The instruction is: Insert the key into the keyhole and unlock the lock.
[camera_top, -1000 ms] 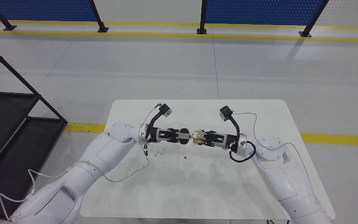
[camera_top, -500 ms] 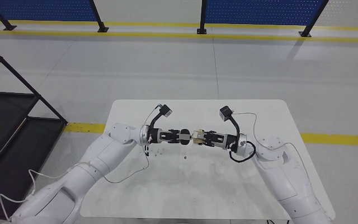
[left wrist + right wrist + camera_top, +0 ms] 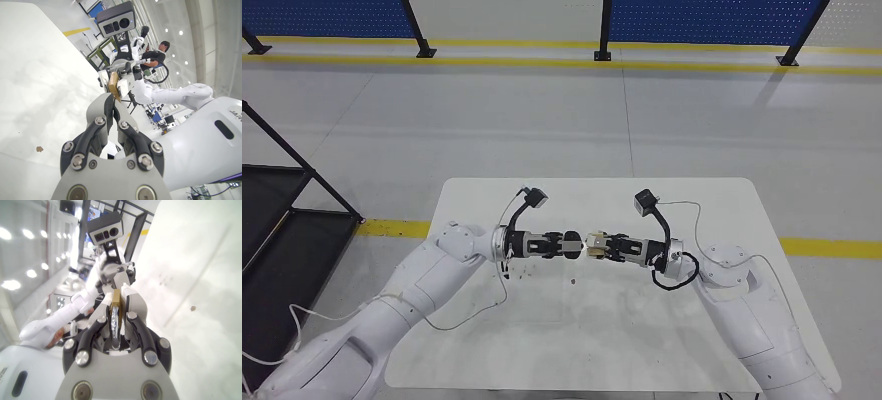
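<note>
We see the right jaws clenched on the one brass padlock (image 3: 116,298), white pads pressed against its two broad faces, with the chrome shackle (image 3: 115,321) pointing back toward that wrist. The left jaws are pinched almost fully together, leaving only a thin slit between their dark ribbed pads (image 3: 108,106). Their tips stop just short of the padlock's bottom edge. We cannot make out a key in that slit. In the top view the two arms meet end to end at the centre of the frame, and the padlock sits between them, held in the air over the middle of the white desk (image 3: 592,345). One small brown speck (image 3: 571,281) lies on the desk, just below the padlock in the frame.
</note>
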Robot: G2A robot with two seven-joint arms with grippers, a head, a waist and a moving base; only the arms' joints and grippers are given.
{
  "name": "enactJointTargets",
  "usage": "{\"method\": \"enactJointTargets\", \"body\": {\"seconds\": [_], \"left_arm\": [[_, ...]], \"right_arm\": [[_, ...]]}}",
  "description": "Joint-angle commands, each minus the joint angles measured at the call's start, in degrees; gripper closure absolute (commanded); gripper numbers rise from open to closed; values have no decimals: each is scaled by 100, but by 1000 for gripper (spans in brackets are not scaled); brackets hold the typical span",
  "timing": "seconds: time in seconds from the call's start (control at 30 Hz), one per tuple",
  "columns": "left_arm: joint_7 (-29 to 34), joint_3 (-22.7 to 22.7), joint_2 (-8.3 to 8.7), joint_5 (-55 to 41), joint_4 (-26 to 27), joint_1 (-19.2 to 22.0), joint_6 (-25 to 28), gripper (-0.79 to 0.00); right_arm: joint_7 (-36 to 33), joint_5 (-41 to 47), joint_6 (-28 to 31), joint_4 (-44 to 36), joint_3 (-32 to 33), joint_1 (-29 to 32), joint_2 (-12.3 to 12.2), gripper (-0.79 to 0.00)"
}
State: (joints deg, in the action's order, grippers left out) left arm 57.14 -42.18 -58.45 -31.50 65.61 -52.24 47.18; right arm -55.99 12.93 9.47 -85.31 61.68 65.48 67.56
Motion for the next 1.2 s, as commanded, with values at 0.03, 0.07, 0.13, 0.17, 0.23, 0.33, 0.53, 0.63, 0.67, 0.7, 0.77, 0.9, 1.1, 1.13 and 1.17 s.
{"method": "enactJointTargets", "body": {"seconds": [0.03, 0.07, 0.13, 0.17, 0.23, 0.33, 0.53, 0.63, 0.67, 0.7, 0.77, 0.9, 1.1, 1.13, 1.17], "left_arm": [[-132, 13, 26, 114, 32, -16, 129, 0], [-176, 18, 35, 165, 51, -14, 173, 0], [-261, 34, 52, 244, 67, -25, 258, 0], [-305, 32, 61, 296, 64, -18, 302, 0], [-397, 40, 73, 393, 59, -25, 394, 0], [-538, 43, 86, 570, 51, -26, 534, 0], [-761, 30, 93, 825, 33, -43, 757, 0], [-832, 19, 88, 900, 47, -58, 829, 0], [-844, 15, 86, 917, 51, -61, 841, 0], [-856, 9, 84, 931, 53, -64, 853, 0], [-882, -3, 80, 959, 54, -71, 879, 0], [-898, -34, 69, 983, 63, -77, 895, 0], [-936, -83, 53, 1080, 75, -90, 901, 0], [-948, -92, 50, 1108, 83, -92, 907, 0], [-963, -100, 47, 1136, 92, -98, 917, 0]], "right_arm": [[0, 0, 0, 0, 0, 0, 0, 0], [0, 0, 0, 0, 0, 0, 0, 0], [0, 0, 0, 0, 0, 0, 0, 0], [0, 0, 0, 0, 0, 0, 0, 0], [0, 0, 0, 0, 0, 0, 0, 0], [0, 0, 0, 0, 0, 0, 0, 0], [0, 0, 0, 0, 0, 0, 0, 0], [0, 0, 0, 0, 0, 0, 0, 0], [0, 0, 0, 0, 0, 0, 0, 0], [0, 0, 0, 0, 0, 0, 0, 0], [0, 0, 0, 0, 0, 0, 0, 0], [0, 0, 0, 0, 0, 0, 0, 0], [0, 0, 0, 0, 0, 0, 0, 0], [0, 0, 0, 0, 0, 0, 0, 0], [0, 0, 0, 0, 0, 0, 0, 0]]}}
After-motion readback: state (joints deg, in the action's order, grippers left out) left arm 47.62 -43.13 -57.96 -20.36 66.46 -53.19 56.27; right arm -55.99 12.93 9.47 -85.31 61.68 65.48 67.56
